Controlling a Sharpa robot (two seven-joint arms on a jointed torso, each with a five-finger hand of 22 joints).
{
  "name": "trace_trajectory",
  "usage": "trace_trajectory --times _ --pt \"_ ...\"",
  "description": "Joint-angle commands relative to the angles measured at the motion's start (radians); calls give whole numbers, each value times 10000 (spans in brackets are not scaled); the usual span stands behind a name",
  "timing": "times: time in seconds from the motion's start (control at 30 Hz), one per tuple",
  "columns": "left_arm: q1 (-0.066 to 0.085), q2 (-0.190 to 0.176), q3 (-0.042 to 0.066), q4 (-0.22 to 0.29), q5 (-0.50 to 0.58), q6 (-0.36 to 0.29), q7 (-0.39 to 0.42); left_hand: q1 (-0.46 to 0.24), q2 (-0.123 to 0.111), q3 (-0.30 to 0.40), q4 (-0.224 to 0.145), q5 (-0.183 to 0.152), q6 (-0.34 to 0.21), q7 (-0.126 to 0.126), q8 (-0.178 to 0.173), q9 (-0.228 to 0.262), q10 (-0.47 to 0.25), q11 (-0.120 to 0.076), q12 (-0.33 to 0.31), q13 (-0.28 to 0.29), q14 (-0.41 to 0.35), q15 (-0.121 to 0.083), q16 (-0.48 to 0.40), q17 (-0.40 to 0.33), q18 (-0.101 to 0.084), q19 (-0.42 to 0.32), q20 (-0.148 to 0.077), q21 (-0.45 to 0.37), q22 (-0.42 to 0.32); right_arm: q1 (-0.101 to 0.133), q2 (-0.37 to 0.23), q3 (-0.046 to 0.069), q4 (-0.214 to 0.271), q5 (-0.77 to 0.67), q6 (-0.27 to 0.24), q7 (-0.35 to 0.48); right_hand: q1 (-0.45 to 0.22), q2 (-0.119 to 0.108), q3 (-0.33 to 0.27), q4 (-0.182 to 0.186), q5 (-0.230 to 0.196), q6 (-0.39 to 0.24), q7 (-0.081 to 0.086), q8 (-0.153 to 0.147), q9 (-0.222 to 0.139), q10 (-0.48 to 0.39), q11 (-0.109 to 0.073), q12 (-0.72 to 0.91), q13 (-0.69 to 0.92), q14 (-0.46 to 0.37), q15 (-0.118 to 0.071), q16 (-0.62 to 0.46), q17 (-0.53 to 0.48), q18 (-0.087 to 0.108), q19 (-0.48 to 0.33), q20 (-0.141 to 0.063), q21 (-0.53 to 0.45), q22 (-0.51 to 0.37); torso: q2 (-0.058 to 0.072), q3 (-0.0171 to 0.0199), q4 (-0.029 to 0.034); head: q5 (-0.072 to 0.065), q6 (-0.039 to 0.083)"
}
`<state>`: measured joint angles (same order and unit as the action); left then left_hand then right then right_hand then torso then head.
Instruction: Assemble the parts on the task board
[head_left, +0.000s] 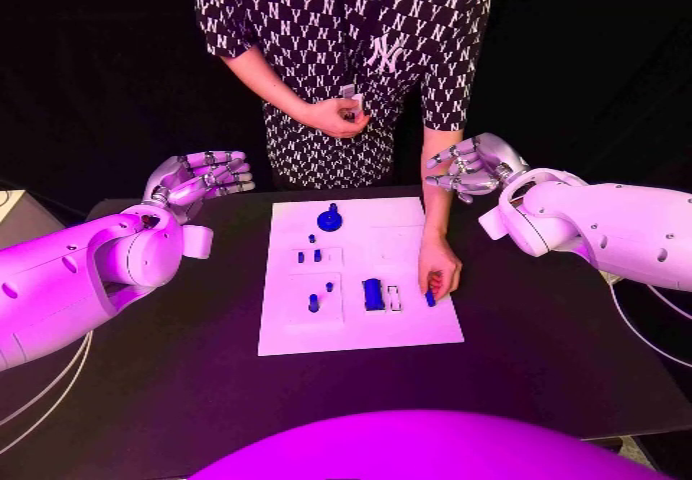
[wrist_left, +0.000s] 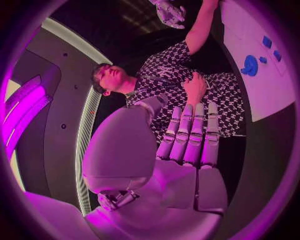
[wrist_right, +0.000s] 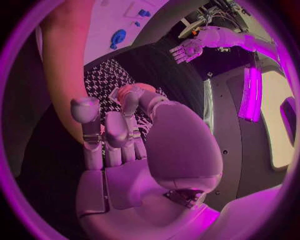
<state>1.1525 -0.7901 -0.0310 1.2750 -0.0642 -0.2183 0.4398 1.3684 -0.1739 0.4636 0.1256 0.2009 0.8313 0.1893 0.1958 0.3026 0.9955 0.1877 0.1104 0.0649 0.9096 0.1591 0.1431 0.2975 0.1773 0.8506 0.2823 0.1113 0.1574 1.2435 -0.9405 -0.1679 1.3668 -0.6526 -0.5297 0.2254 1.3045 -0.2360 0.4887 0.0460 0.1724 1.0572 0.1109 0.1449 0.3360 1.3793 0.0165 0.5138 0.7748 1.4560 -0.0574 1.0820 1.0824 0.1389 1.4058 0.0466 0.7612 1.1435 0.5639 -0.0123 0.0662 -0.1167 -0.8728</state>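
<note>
— So where is the task board (head_left: 361, 330) right now?
— Flat in the middle of the black tabletop (head_left: 144, 370), long side running away from the robot. A round blue knob-like part (head_left: 330, 219) sits near its far edge, a few small blue pegs (head_left: 309, 256) stand in the block behind the middle, and a larger blue block (head_left: 374, 294) lies nearer the robot, just beside a pale rectangular piece (head_left: 394, 298).
— And the robot's hands?
— Both are raised off the tabletop, well apart from the board. The left hand (head_left: 202, 175) hovers beyond the board's far left corner, fingers fairly straight and side by side, holding nothing. The right hand (head_left: 469, 165) hangs beyond the far right corner, fingers loosely curled but apart, also with nothing in it.
— Anyone else touching things?
— Yes, a person in a patterned shirt stands at the far side. One person's hand (head_left: 438, 268) rests on the board's right edge, fingertips at a small blue part (head_left: 430, 298). The other (head_left: 335, 116) is held at the belly, pinching a small pale object I cannot identify
</note>
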Motion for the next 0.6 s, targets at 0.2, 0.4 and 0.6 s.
trace_trajectory --times 0.2,0.4,0.6 --pt "2 -6 6 35 45 179 101 82 27 11 -1 -5 65 36 52 -11 60 -18 66 5 88 -5 24 -10 39 93 -11 -53 -12 -3 7 5 4 -83 107 32 -52 6 -17 70 -63 69 -25 -69 12 16 -8 40 35 66 33 51 18 -143 71 26 48 20 4 -5 3 -13 2" --pt "2 -10 6 32 45 182 99 86 12 17 4 -6 76 41 53 -51 77 -24 50 -3 107 -10 17 -27 37 114 -13 -77 -38 -3 9 5 0 -83 97 41 -52 4 -18 70 -65 68 -25 -70 12 18 -8 71 64 70 33 76 38 -146 73 26 71 35 -3 -3 -3 -10 2" --pt "2 -17 6 33 45 187 92 86 12 17 4 -6 76 41 53 -51 77 -24 50 -3 107 -10 17 -27 37 114 -13 -77 -38 -3 7 4 -3 -83 78 49 -62 -6 -26 76 -72 62 -21 -75 13 -16 -3 16 46 53 37 53 2 -138 50 28 26 24 2 -1 -9 -12 2"
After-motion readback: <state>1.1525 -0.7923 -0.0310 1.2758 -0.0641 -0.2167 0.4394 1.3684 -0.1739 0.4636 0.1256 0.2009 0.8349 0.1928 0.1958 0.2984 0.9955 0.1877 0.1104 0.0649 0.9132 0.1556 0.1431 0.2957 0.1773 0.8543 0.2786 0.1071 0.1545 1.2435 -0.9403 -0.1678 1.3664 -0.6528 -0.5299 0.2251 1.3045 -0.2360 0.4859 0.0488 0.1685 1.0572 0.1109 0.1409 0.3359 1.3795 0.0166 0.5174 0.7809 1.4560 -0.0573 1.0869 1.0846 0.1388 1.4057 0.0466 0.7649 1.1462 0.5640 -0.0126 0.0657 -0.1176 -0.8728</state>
